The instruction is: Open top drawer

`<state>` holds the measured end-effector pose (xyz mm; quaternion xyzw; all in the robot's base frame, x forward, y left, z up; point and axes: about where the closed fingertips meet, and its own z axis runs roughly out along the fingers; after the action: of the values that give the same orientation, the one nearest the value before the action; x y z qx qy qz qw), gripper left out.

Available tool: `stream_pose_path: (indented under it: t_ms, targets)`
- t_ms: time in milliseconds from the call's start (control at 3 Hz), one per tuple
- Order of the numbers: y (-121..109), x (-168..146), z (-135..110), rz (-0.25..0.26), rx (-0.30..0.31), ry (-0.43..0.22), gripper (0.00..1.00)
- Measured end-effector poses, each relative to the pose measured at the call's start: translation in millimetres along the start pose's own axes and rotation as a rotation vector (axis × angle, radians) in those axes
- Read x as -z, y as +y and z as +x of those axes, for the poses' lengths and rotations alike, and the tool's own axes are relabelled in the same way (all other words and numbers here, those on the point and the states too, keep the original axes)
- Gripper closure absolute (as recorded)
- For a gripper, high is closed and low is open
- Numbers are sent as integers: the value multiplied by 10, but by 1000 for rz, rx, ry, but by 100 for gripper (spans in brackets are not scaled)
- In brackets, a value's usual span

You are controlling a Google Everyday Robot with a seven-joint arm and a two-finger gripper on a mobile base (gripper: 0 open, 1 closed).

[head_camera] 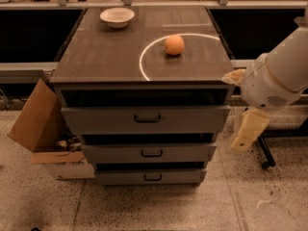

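The top drawer point(144, 119) is the widest grey front of the cabinet, with a small dark bail handle point(147, 118) at its centre. A dark gap shows above it, under the cabinet top. Two narrower grey drawer fronts point(149, 153) sit below it. My gripper point(248, 129) is a cream-coloured piece hanging below the white arm point(279, 78). It is to the right of the cabinet, beside the top drawer's right end and apart from the handle.
An orange point(174, 44) and a white bowl point(117, 17) sit on the cabinet top point(96, 57). An open cardboard box point(41, 129) stands on the floor to the cabinet's left. A black stand's wheeled leg point(267, 153) is on the right. Dark shelving runs behind.
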<state>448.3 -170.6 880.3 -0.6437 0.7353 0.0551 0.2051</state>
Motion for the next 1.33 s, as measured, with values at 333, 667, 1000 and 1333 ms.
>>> stream_pose_path:
  t_ms: [333, 667, 1000, 1333]
  targets:
    - [26, -708, -128, -78, 12, -119, 0]
    - [18, -725, -122, -77, 12, -117, 0]
    - [-107, -1002, -22, -63, 11, -75, 0]
    - [-310, -1417, 118, -21, 25, -11, 0]
